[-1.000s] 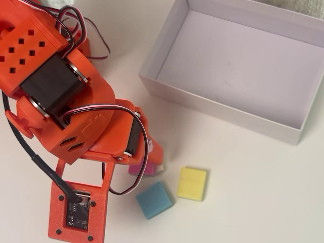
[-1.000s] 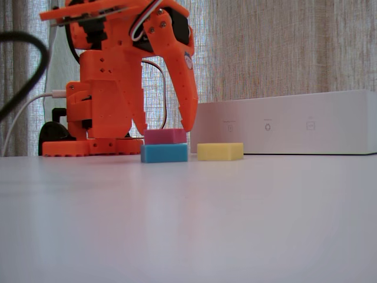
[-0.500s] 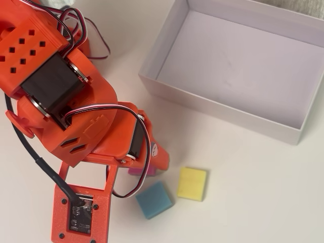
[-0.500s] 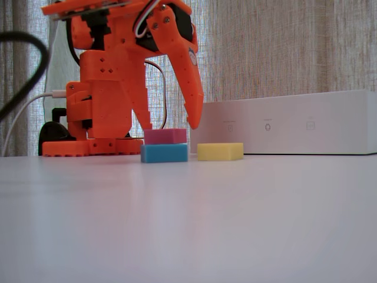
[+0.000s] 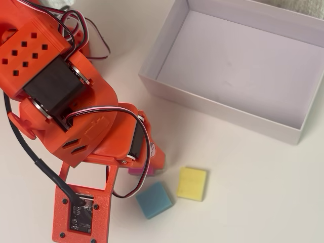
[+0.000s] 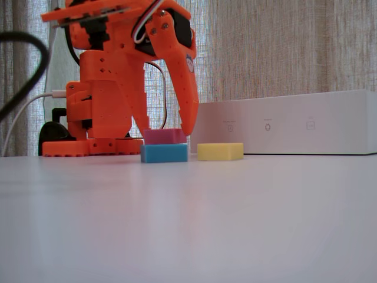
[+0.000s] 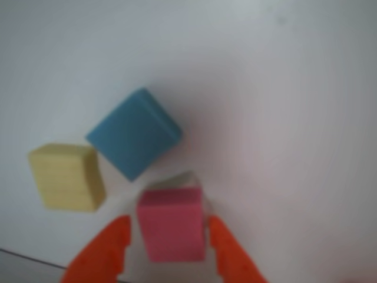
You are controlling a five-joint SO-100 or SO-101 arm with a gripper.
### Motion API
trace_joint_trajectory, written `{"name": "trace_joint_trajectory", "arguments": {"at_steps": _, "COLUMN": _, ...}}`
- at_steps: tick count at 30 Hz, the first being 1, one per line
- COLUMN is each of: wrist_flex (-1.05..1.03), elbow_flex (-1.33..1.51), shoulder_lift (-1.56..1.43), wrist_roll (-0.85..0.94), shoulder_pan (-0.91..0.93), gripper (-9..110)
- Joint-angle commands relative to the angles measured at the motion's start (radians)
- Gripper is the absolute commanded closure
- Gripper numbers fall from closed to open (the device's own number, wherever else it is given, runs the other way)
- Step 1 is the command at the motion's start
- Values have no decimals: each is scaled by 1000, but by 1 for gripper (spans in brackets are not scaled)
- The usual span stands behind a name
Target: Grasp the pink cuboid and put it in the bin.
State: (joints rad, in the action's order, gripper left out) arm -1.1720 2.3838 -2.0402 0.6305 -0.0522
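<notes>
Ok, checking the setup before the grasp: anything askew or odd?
Nothing stands out. The pink cuboid sits squarely between the open jaws, the blue block and yellow block lie flat nearby, the bin upright.

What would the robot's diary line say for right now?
phase: closing in | gripper: open, fingers either side of pink cuboid | cuboid: on a whitish block | bin: empty | nearby: blue block, yellow block

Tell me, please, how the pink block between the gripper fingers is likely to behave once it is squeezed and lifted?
The pink cuboid looks matte and foam-like, so it is probably light and may compress slightly. Its flat sides face the gripper fingers, so slipping seems unlikely. Being low and flat, it should not roll, though it might nudge the nearby blue block.
</notes>
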Motion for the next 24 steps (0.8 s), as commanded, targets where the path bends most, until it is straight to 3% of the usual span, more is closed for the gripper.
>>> {"name": "trace_joint_trajectory", "arguments": {"at_steps": 1, "wrist_flex": 12, "elbow_flex": -3, "shoulder_lift": 0, "wrist_roll": 5, "shoulder_pan": -8, "gripper": 88}}
{"name": "trace_joint_trajectory", "arguments": {"at_steps": 10, "wrist_flex": 17, "elbow_flex": 0, "shoulder_lift": 3, "wrist_roll": 2, "shoulder_pan": -8, "gripper": 98}}
{"name": "trace_joint_trajectory", "arguments": {"at_steps": 15, "wrist_flex": 34, "elbow_flex": 5, "shoulder_lift": 3, "wrist_roll": 0, "shoulder_pan": -8, "gripper": 110}}
{"name": "trace_joint_trajectory", "arguments": {"at_steps": 24, "wrist_flex": 17, "elbow_flex": -5, "shoulder_lift": -58, "wrist_roll": -2, "shoulder_pan": -11, "gripper": 110}}
